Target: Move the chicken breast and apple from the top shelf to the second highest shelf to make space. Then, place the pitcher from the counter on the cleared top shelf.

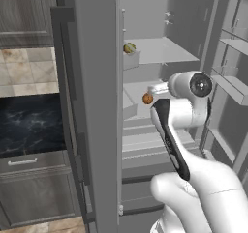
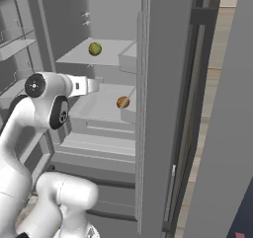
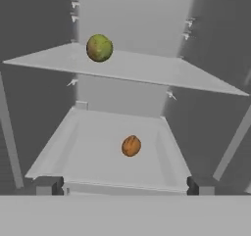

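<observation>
Hand view: my fingers [image 3: 47, 186] stand wide apart, holding nothing, before the open fridge.
The apple [image 3: 99, 48] sits on the top shelf [image 3: 162, 71], left of centre; the chicken breast [image 3: 131, 146] lies on the second highest shelf [image 3: 93, 152] below. Pale grey walls surround both.

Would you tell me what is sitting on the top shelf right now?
Only the apple sits on the top shelf, near its left side. The chicken breast lies on the second highest shelf below. Nothing on the top shelf looks covered.
</observation>
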